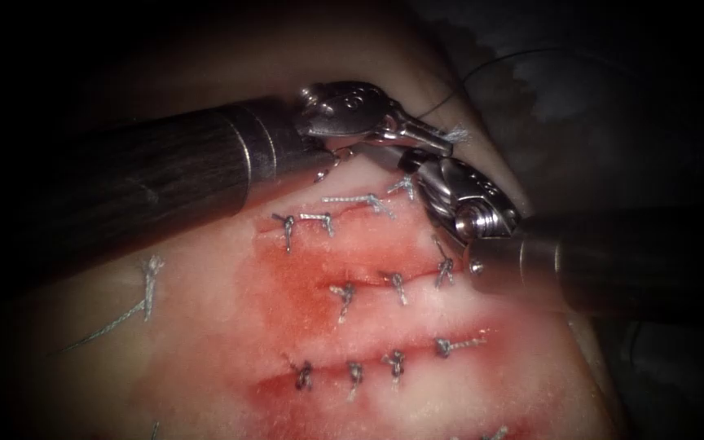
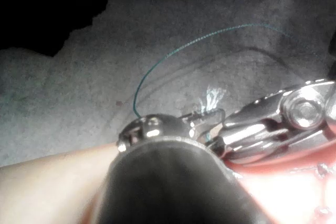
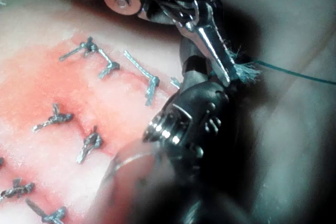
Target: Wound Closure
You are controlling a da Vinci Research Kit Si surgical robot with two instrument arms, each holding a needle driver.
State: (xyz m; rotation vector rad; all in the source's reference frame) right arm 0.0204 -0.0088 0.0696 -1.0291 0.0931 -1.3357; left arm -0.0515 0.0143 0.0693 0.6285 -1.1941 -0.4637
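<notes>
The tissue (image 1: 205,326) carries three rows of stitched cuts, each with several knots; the top row (image 1: 352,202) ends under the tools. My left tool (image 1: 448,140) comes in from the left, and its jaws are shut on the thread (image 1: 442,102) just behind a frayed end (image 1: 458,133). The same grip shows in the right wrist view with the frayed end (image 3: 245,70), and in the left wrist view. The thread (image 2: 173,51) arcs away off the tissue. My right tool (image 1: 411,160) sits close beneath the left jaws, at the right end of the top row.
Red fluid (image 1: 303,293) stains the tissue around the middle row (image 1: 393,281) and the lower row (image 1: 368,367). A loose stitch with a thread tail (image 1: 147,289) lies on the left. The tissue's far edge (image 1: 482,138) drops to a dark bench behind the tools.
</notes>
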